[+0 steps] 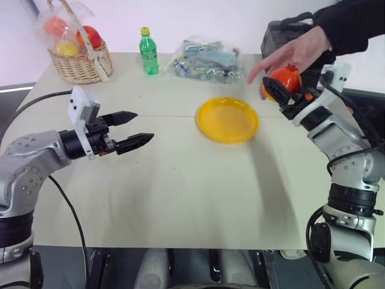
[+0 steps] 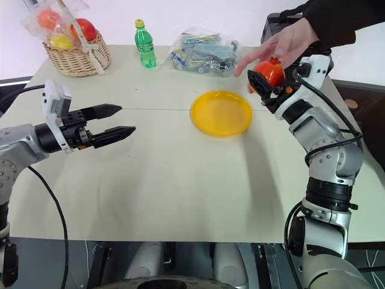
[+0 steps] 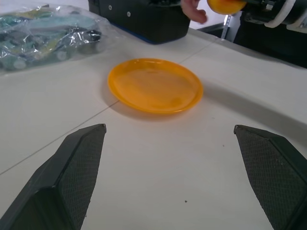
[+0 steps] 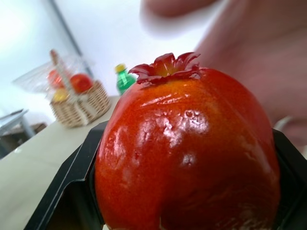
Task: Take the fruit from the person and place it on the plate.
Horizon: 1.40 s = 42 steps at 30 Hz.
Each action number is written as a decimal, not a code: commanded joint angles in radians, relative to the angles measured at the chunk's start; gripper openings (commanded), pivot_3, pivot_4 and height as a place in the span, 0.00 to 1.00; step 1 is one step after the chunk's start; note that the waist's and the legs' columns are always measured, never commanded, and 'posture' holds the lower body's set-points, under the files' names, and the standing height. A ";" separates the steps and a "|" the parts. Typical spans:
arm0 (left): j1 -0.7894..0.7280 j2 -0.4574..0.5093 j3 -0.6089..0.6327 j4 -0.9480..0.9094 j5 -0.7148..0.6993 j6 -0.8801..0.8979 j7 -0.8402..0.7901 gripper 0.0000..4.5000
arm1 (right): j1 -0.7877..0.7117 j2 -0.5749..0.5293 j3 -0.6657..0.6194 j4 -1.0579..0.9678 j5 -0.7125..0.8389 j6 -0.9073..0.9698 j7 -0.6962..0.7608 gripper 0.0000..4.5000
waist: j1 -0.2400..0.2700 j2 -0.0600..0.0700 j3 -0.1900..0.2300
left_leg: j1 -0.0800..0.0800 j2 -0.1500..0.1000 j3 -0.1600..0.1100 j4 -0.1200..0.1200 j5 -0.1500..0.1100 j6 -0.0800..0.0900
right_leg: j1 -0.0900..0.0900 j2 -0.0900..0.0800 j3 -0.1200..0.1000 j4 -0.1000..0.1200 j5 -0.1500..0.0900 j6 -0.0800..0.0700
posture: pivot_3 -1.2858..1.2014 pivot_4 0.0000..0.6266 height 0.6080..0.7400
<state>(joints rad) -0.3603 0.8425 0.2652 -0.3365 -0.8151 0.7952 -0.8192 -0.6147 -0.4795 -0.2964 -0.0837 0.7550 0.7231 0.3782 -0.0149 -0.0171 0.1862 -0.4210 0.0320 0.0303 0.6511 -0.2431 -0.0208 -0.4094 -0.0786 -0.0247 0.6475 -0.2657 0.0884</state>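
The fruit is round, glossy and red-orange with a small red crown on top. It is held up in the air, beyond the right edge of the plate. My right gripper is shut on it, and its black jaws hug the fruit on both sides in the right wrist view. The person's hand, in a black sleeve, lies over the top of the fruit with fingers spread. The bright yellow plate lies bare on the table. My left gripper hovers open over the table's left side, pointing towards the plate.
At the back left stands a wicker basket of wrapped fruits. A green bottle and a clear bag of small items stand behind the plate. A black case sits at the back right, behind the hand.
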 commanded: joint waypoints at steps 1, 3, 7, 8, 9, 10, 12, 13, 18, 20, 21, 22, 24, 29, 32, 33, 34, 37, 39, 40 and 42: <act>0.037 0.045 0.007 -0.029 0.048 -0.031 -0.022 1.00 | -0.029 0.015 0.097 -0.012 -0.069 -0.030 0.033 0.69 | -0.005 0.000 0.000 | 0.000 0.000 0.000 0.000 0.000 0.000 | 0.000 0.000 0.000 0.000 0.000 0.000 | 0.52 0.24 1.00; 0.078 0.064 -0.007 -0.041 0.074 -0.036 -0.033 1.00 | -0.052 0.045 0.142 0.060 -0.128 -0.072 0.030 0.69 | -0.005 0.000 0.000 | 0.000 0.000 0.000 -0.001 0.000 0.000 | -0.001 0.000 0.000 0.000 0.000 0.000 | 0.52 0.24 1.00; 0.126 0.070 -0.002 -0.062 0.086 -0.038 -0.033 1.00 | -0.097 0.106 0.196 0.159 -0.200 -0.134 0.049 0.69 | 0.001 0.001 0.001 | -0.001 0.000 0.001 -0.001 0.000 0.000 | -0.001 0.000 0.001 0.000 0.000 0.000 | 0.52 0.24 1.00; 0.129 0.067 -0.001 -0.066 0.086 -0.037 -0.029 1.00 | -0.106 0.117 0.207 0.187 -0.219 -0.153 0.056 0.69 | 0.004 0.001 0.001 | -0.001 0.000 0.000 -0.001 0.000 0.000 | -0.002 0.000 0.001 0.000 0.000 0.000 | 0.52 0.24 1.00; 0.134 0.063 0.001 -0.071 0.087 -0.036 -0.025 1.00 | -0.120 0.131 0.219 0.232 -0.248 -0.182 0.058 0.69 | 0.004 0.001 0.000 | -0.002 0.000 0.000 0.000 0.000 0.000 | -0.002 0.000 0.001 0.000 0.000 0.000 | 0.52 0.24 1.00; 0.138 0.059 0.001 -0.077 0.088 -0.037 -0.021 1.00 | -0.133 0.141 0.231 0.279 -0.279 -0.217 0.060 0.69 | 0.004 0.001 0.001 | -0.002 0.000 0.000 0.000 0.000 0.000 | -0.002 0.000 0.001 0.000 0.000 0.000 | 0.52 0.24 1.00; 0.143 0.051 0.001 -0.086 0.089 -0.035 -0.011 1.00 | -0.155 0.156 0.245 0.361 -0.329 -0.277 0.059 0.69 | 0.003 0.001 0.001 | -0.002 0.000 0.000 0.000 0.000 0.000 | -0.002 -0.001 0.001 0.000 0.000 0.000 | 0.52 0.24 1.00; 0.144 0.047 0.003 -0.091 0.088 -0.035 -0.005 1.00 | -0.166 0.162 0.246 0.405 -0.350 -0.304 0.056 0.69 | 0.002 0.001 0.000 | -0.003 0.000 0.000 0.000 0.000 0.000 | -0.002 -0.001 0.001 0.000 0.000 0.000 | 0.52 0.24 1.00; 0.154 0.030 0.020 -0.113 0.074 -0.024 0.023 1.00 | -0.196 0.170 0.246 0.526 -0.416 -0.372 0.064 0.92 | 0.000 0.001 0.001 | -0.003 0.000 0.000 0.000 0.000 0.000 | -0.003 -0.001 0.001 0.000 0.000 0.000 | 0.52 0.24 1.00; 0.159 0.026 0.026 -0.118 0.064 -0.017 0.030 1.00 | -0.198 0.174 0.236 0.536 -0.418 -0.382 0.074 0.99 | -0.001 0.001 0.001 | -0.003 0.000 0.000 0.000 0.000 0.000 | -0.003 -0.001 0.001 0.000 0.000 0.000 | 0.52 0.24 1.00; 0.160 0.025 0.028 -0.119 0.062 -0.016 0.032 1.00 | -0.198 0.176 0.231 0.538 -0.416 -0.384 0.079 0.99 | -0.002 0.001 0.001 | -0.003 0.000 0.000 0.000 0.000 0.000 | -0.003 -0.001 0.001 0.000 0.000 0.000 | 0.52 0.24 1.00; 0.160 0.021 0.030 -0.120 0.061 -0.016 0.037 1.00 | -0.198 0.177 0.228 0.537 -0.417 -0.385 0.083 0.99 | -0.002 0.001 0.001 | -0.003 0.000 0.000 0.000 0.000 0.000 | -0.003 0.000 0.001 0.000 0.000 0.000 | 0.52 0.24 1.00; 0.158 0.017 0.032 -0.120 0.057 -0.016 0.044 1.00 | -0.198 0.177 0.222 0.533 -0.419 -0.384 0.085 0.99 | -0.002 0.001 0.001 | -0.003 0.000 0.000 0.000 0.000 0.000 | -0.003 0.000 0.001 0.000 0.000 0.000 | 0.52 0.24 1.00; 0.139 0.013 0.037 -0.099 0.061 -0.032 0.059 1.00 | -0.225 0.163 0.169 0.452 -0.379 -0.359 0.080 0.99 | 0.000 0.001 0.001 | -0.003 0.000 0.000 0.000 0.000 0.000 | -0.003 0.000 0.001 0.000 0.000 0.000 | 0.52 0.24 1.00; 0.132 0.004 0.050 -0.075 0.085 -0.055 0.088 1.00 | -0.233 0.111 0.116 0.353 -0.333 -0.312 0.096 0.99 | 0.002 0.002 0.001 | -0.003 0.000 0.000 0.000 0.000 0.000 | -0.003 -0.001 0.001 0.000 0.000 0.000 | 0.52 0.24 1.00; 0.132 0.002 0.052 -0.072 0.090 -0.059 0.094 1.00 | -0.230 0.100 0.109 0.335 -0.328 -0.301 0.098 0.99 | 0.003 0.002 0.001 | -0.003 0.000 0.000 0.000 0.000 0.000 | -0.003 -0.001 0.001 0.000 0.000 0.000 | 0.52 0.24 1.00; 0.133 -0.007 0.059 -0.059 0.105 -0.074 0.110 1.00 | -0.211 0.068 0.101 0.310 -0.337 -0.298 0.102 0.99 | 0.004 0.002 0.001 | -0.003 0.000 0.000 0.000 0.000 0.000 | -0.003 -0.001 0.001 0.000 0.000 0.000 | 0.52 0.24 1.00; 0.148 -0.026 0.078 -0.023 0.147 -0.121 0.137 1.00 | -0.144 -0.009 0.073 0.248 -0.353 -0.283 0.103 0.99 | 0.004 0.001 0.001 | -0.003 0.000 0.000 0.000 0.000 0.000 | -0.002 -0.001 0.000 0.000 0.000 0.000 | 0.52 0.24 1.00; 0.153 -0.049 0.093 -0.004 0.156 -0.142 0.153 1.00 | -0.080 -0.055 0.049 0.217 -0.352 -0.272 0.109 0.99 | 0.005 0.001 0.001 | -0.003 0.000 0.000 0.000 0.000 0.000 | -0.002 -0.001 0.000 -0.001 0.000 0.000 | 0.52 0.24 1.00; 0.155 -0.062 0.098 0.008 0.168 -0.159 0.165 1.00 | -0.037 -0.082 0.048 0.204 -0.368 -0.286 0.120 0.99 | 0.004 0.001 0.001 | -0.003 0.000 0.000 0.000 0.000 0.000 | -0.002 -0.001 0.000 -0.001 0.000 0.000 | 0.52 0.24 1.00; 0.160 -0.086 0.110 0.030 0.188 -0.187 0.184 1.00 | 0.042 -0.121 0.049 0.185 -0.396 -0.319 0.139 0.99 | 0.004 0.001 0.001 | -0.003 0.000 0.001 0.000 0.000 0.000 | -0.002 -0.001 0.000 -0.001 0.000 0.000 | 0.52 0.24 1.00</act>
<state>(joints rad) -0.1977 0.7650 0.3379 -0.3110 -0.6448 0.6515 -0.6537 -0.5950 -0.5728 -0.2241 0.1568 0.3785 0.4420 0.5001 -0.0108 -0.0160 0.1869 -0.4235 0.0315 0.0312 0.6513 -0.2431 -0.0209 -0.4112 -0.0797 -0.0242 0.6471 -0.2656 0.0884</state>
